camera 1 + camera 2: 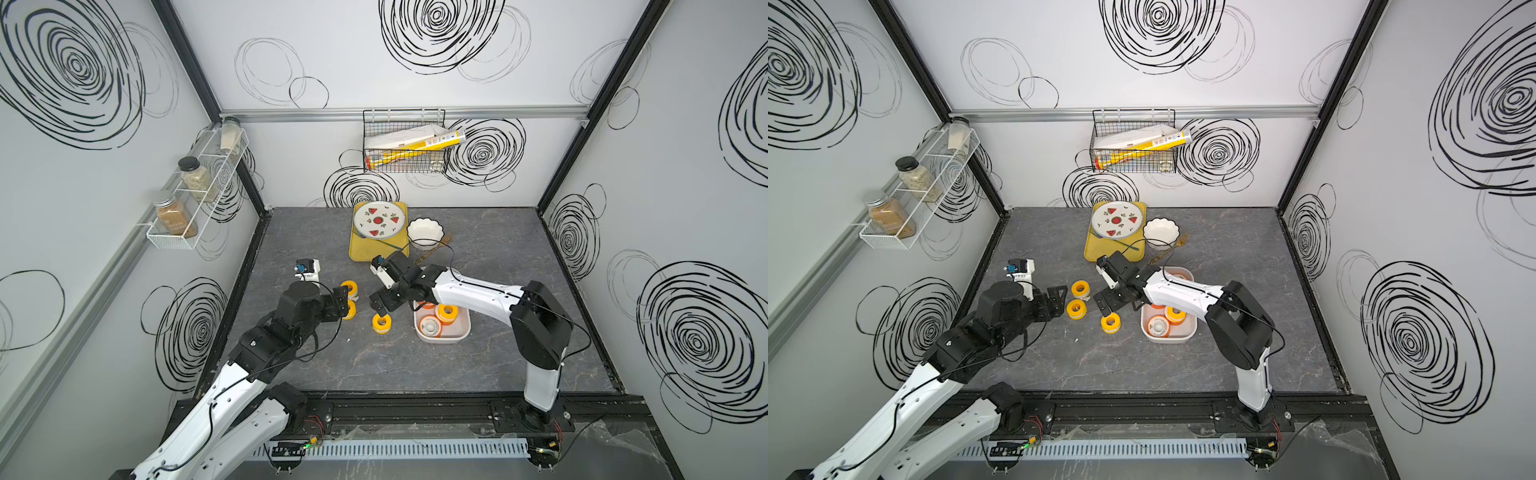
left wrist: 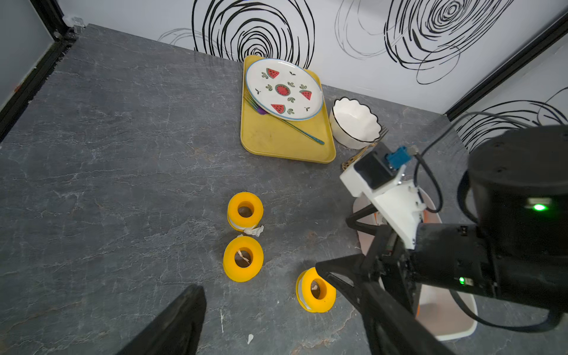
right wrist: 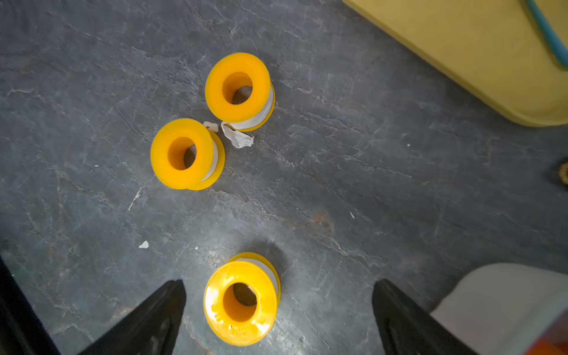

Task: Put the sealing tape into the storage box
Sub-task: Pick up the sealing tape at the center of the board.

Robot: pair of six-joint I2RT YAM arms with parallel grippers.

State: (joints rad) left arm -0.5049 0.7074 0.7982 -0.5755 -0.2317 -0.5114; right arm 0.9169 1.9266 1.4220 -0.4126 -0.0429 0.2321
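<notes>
Nearest tape spool (image 3: pixel 241 299): I see it flat on the table (image 3: pixel 338 184), hole up. It lies below the fingertips of the right gripper (image 3: pixel 278 285), closer to one finger and not pinched.
Right gripper: jaws spread wide, holding nothing.
Other loose tape: a second spool (image 1: pixel 1076 309) and a third spool (image 1: pixel 1080 289) sit side by side, just ahead of the left gripper (image 1: pixel 1060 301).
Left gripper: jaws look spread to me, with nothing between them.
Storage box (image 1: pixel 1169 338): it is on the table just beside that first spool, partly under the right arm (image 1: pixel 1183 291). Several orange-flanged spools (image 1: pixel 1175 313) are inside it.
Farther back: a yellow tray (image 1: pixel 1100 249) carries a plate (image 1: pixel 1116 220), with a white bowl (image 1: pixel 1160 232) beside it.
</notes>
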